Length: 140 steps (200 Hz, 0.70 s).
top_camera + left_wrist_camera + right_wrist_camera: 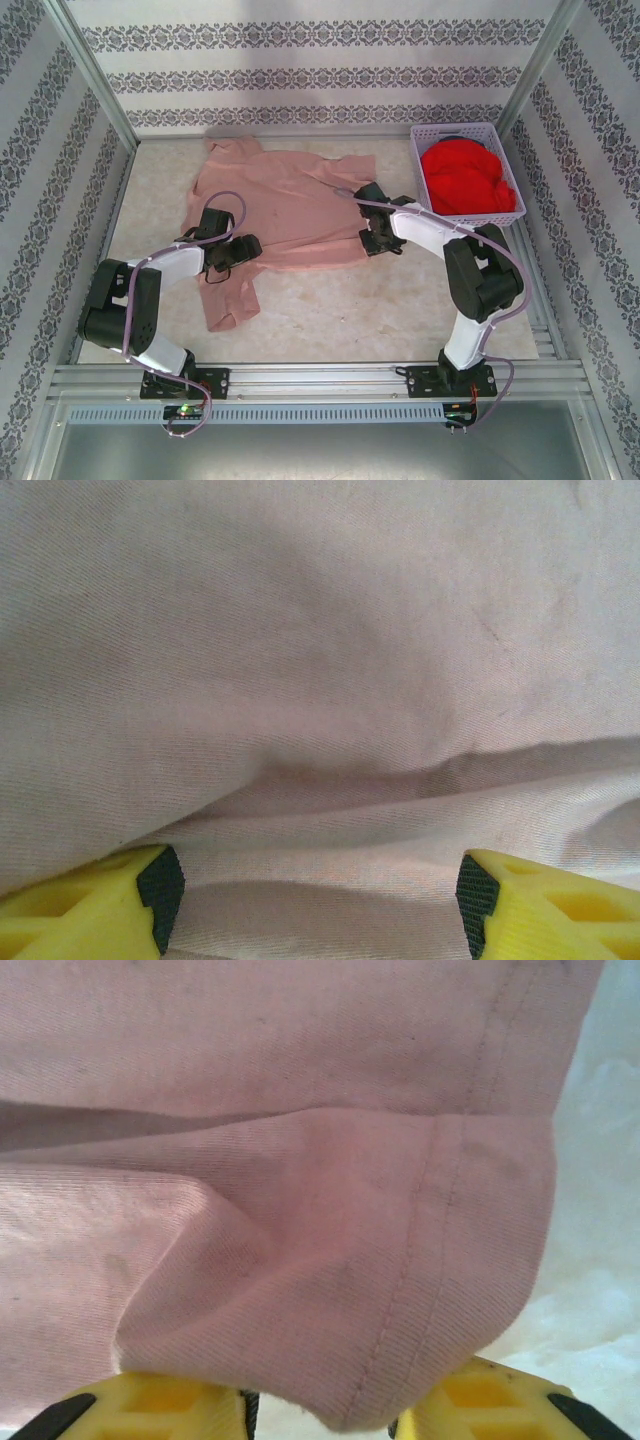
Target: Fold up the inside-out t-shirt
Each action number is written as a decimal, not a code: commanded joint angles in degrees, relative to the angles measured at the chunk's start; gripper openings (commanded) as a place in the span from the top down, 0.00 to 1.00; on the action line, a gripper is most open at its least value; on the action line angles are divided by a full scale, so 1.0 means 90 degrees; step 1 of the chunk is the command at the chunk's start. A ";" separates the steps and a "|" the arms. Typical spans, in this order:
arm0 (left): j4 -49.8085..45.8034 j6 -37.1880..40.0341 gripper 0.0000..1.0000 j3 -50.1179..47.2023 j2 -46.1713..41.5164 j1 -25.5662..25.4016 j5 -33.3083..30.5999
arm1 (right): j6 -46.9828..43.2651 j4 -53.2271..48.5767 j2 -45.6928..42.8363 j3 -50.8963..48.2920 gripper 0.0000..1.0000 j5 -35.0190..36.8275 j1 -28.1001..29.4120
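Note:
The inside-out t-shirt [290,200] is dusty salmon-pink and lies partly folded across the middle of the table, with a strip of it [228,295] hanging toward the near edge. My left gripper [245,248] rests on its near-left part. Its yellow fingers stand wide open over wrinkled cloth [320,730], nothing pinched between the pads [160,885]. My right gripper [372,240] is at the shirt's near-right edge. A hemmed corner of the shirt [400,1340] droops between its parted fingers [180,1405], loose and not pressed.
A lavender basket [420,150] at the back right holds a bright red garment [465,175]. Patterned walls close the table on three sides. A metal rail [320,380] runs along the near edge. Bare tabletop [380,310] lies in front of the shirt.

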 commanded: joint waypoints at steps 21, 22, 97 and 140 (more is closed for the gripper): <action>-0.0471 0.0128 0.25 -0.0117 0.0092 0.0105 0.0025 | -0.0768 -0.0297 0.0194 0.0103 0.54 0.0314 0.0120; -0.0472 0.0128 0.25 -0.0121 0.0092 0.0099 0.0025 | -0.0784 -0.0298 0.0196 0.0098 0.53 0.0307 0.0126; -0.0479 0.0138 0.25 -0.0097 0.0094 0.0102 0.0038 | -0.1466 -0.0163 0.0442 0.0063 0.51 0.0594 0.0360; -0.0494 0.0165 0.25 -0.0114 0.0078 0.0094 -0.0013 | -0.1491 -0.0241 0.0689 0.0171 0.57 0.1383 0.0281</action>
